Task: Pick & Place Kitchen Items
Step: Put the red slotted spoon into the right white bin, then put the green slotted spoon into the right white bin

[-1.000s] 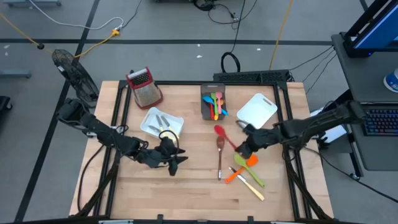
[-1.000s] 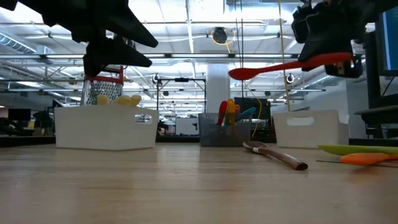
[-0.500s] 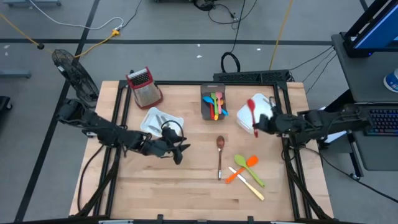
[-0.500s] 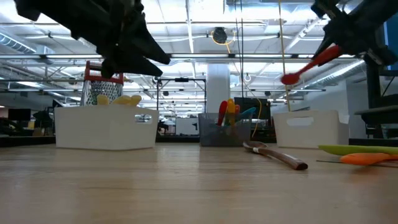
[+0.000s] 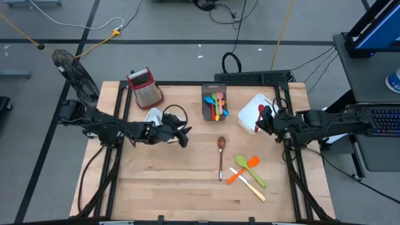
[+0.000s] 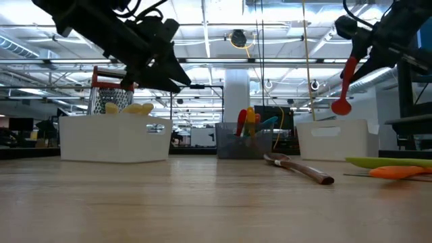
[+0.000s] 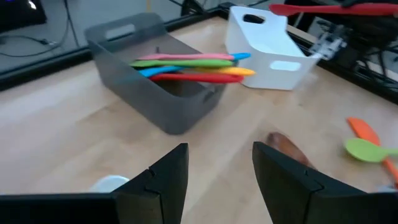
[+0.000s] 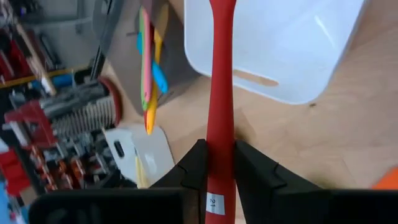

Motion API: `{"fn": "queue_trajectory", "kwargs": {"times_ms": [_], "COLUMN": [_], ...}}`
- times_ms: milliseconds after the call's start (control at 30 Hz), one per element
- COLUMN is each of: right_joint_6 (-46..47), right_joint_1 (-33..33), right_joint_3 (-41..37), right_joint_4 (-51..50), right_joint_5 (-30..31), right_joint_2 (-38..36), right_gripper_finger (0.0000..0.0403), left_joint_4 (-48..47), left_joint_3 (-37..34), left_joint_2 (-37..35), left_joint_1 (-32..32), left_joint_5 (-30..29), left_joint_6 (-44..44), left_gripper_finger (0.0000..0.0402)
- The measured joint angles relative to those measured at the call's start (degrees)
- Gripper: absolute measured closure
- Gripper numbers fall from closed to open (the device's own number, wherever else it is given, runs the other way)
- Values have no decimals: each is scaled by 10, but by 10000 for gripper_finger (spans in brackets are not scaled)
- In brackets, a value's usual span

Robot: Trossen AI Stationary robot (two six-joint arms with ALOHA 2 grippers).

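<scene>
My right gripper (image 5: 270, 120) is shut on a red spoon (image 6: 344, 84) above the right white bin (image 5: 253, 106). My left gripper (image 5: 182, 134) hangs open and empty above the table, beside the left white bin (image 5: 153, 115); in its wrist view the fingers (image 7: 168, 180) frame bare table. A grey bin (image 5: 214, 105) holds several coloured utensils. A brown wooden spoon (image 5: 220, 156) lies flat mid-table. Green, orange and cream-handled utensils (image 5: 247, 170) lie flat to its right. My right gripper pinches the red spoon's handle (image 8: 219, 155) between its two fingers, near the handle's free end. The fingers come from the table's right side, slanting down. The spoon is lifted clear and hangs with its bowl (image 6: 341, 106) lowest, slightly tilted, over the white bin (image 8: 280, 50).
A red-topped metal grater (image 5: 145, 87) stands at the far left, behind the left white bin (image 6: 115, 138), which holds yellow pieces. Bare wood lies along the near side of the table (image 5: 187, 194).
My right gripper has carried the red spoon from over mid-table toward the right and far edges, to above the right white bin. It has rolled, so the spoon went from level to bowl-down. My left gripper has swung toward the far edge, staying open.
</scene>
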Motion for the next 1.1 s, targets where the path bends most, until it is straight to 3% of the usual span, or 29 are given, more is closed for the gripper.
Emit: {"fn": "queue_trajectory", "kwargs": {"times_ms": [233, 567, 800, 967, 1100], "right_joint_6": [25, 22, -11, -32, -48], "right_joint_1": [-44, -127, -145, -146, -146], "right_joint_3": [-40, -199, -277, -282, -282], "right_joint_4": [60, 289, 494, 508, 533], "right_joint_5": [-2, -16, 30, 31, 31], "right_joint_2": [15, 15, 15, 15, 15], "right_gripper_finger": [353, 352, 307, 268, 246], "left_joint_4": [0, 0, -1, -1, -1], "left_joint_3": [0, 0, 0, 0, 0], "left_joint_2": [0, 0, 0, 0, 0], "left_joint_1": [29, 39, 39, 38, 38], "left_joint_5": [1, 9, 95, 167, 187], "left_joint_6": [3, 2, 1, 1, 1], "left_gripper_finger": [220, 220, 220, 220, 220]}}
